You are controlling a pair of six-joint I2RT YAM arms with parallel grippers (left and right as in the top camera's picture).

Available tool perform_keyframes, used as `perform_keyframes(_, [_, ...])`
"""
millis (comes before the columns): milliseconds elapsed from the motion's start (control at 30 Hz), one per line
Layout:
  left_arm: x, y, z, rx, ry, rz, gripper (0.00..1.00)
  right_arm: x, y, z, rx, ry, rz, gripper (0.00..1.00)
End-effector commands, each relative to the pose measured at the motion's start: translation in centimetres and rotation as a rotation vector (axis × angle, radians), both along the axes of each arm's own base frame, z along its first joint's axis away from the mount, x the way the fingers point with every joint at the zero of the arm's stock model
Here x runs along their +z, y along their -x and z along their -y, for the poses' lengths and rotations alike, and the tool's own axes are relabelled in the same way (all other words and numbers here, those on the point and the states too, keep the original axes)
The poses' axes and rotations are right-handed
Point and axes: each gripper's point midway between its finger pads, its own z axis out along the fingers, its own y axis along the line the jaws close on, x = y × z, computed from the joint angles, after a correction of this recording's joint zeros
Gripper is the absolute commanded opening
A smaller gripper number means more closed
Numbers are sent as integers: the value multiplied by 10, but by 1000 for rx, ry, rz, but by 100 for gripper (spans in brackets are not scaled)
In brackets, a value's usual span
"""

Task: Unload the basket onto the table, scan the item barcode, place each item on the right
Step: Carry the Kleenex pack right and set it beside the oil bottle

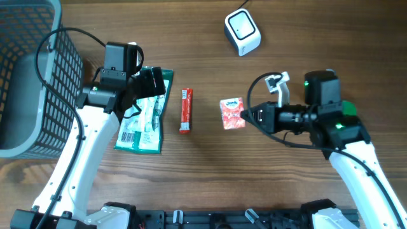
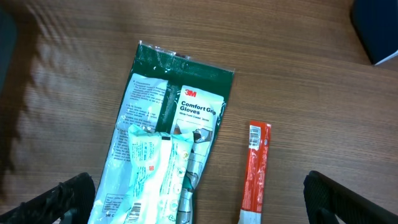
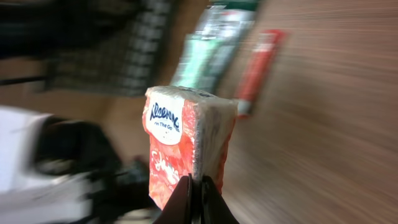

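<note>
Near table [image 1: 191, 172] centre, right gripper [image 1: 245, 115] pinches tissue pack [image 1: 232, 114]

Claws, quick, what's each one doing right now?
Left claw: open, holding nothing, over the gloves pack.
Right claw: closed on the Kleenex tissue pack.

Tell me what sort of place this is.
Probably a mock shop checkout on a wooden table: a white scanner, a grey mesh basket, and packaged goods such as a gloves pack and a tissue pack.
</note>
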Motion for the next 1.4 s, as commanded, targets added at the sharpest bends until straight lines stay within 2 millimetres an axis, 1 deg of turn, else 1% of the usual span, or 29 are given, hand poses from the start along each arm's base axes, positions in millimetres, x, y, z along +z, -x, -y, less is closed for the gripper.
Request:
perform_keyframes(0, [1, -1, -1, 2, 6, 2, 100, 6, -31, 36, -186, 269, 108, 4])
perform_keyframes(133, [1, -1, -1, 2, 6, 2, 100, 46, -45, 68, -280, 463, 128, 4])
perform_keyframes(200, [1, -1, -1, 2, 6, 2, 100, 62, -48, 80, -285, 560, 113, 4])
perform_keyframes(267, [1, -1, -1, 2, 6, 2, 100, 67, -50, 92, -284, 652, 77, 4])
perform_keyframes(300, [1, -1, -1, 2, 6, 2, 100, 64, -51, 103, -294, 729, 43, 4])
perform_keyframes(333, [1, -1, -1, 2, 6, 2, 100, 58, -51, 113, -301, 797, 14, 4])
perform_keyframes(400, [1, -1, -1, 2, 6, 2, 100, 40, -47, 132, -299, 927, -55, 4])
perform_keyframes(433, [1, -1, -1, 2, 6, 2, 100, 26, -42, 142, -286, 1001, -116, 4])
perform_keyframes(500, [1, -1, -1, 2, 6, 2, 100, 5, -34, 149, -262, 1062, -200, 4])
perform_keyframes(567, [1, -1, -1, 2, 6, 2, 100, -15, -30, 154, -286, 1097, -274, 4])
perform_keyframes(600, [1, -1, -1, 2, 6, 2, 100, -23, -29, 157, -302, 1112, -295, 4])
perform_keyframes(700, [1, -1, -1, 2, 6, 2, 100, -48, -28, 170, -370, 1183, -335, 4])
perform_keyframes(767, [1, -1, -1, 2, 6, 2, 100, -63, -30, 171, -376, 1191, -327, 4])
perform_keyframes(833, [1, -1, -1, 2, 6, 2, 100, -71, -32, 171, -383, 1190, -317, 4])
perform_keyframes(1067, [1, -1, -1, 2, 6, 2, 100, -99, -44, 182, -461, 1232, -248, 4])
perform_keyframes(1167, [1, -1, -1, 2, 6, 2, 100, -109, -45, 188, -485, 1262, -227, 4])
perform_keyframes(1333, [1, -1, -1, 2, 6, 2, 100, -121, -46, 189, -503, 1256, -209, 4])
perform_keyframes(1367, [1, -1, -1, 2, 6, 2, 100, -127, -45, 189, -501, 1255, -204, 4])
